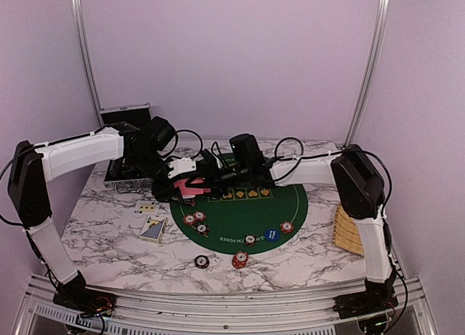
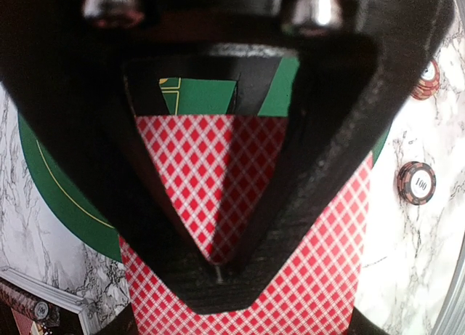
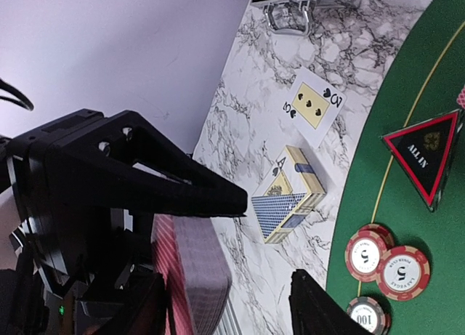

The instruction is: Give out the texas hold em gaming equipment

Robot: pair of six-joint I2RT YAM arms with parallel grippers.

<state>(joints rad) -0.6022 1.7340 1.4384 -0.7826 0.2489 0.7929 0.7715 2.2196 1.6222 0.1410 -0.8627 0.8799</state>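
My left fingers (image 2: pixel 94 204) are clamping the red-backed cards (image 2: pixel 312 277); my right fingers (image 3: pixel 182 186) are standing apart, and only their wrist camera is showing the triangular marker (image 3: pixel 425 157).

left gripper (image 1: pixel 190 184) clamped tight; right gripper (image 3: pixel 270 239) jaws apart; both reach inward, nearly meeting.

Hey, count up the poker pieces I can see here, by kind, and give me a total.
Round chips: 8
Loose face-up card: 1
Card box: 1
Triangular all-in marker: 1
Red-backed card stack, gripped in the left hand: 1
Total: 12
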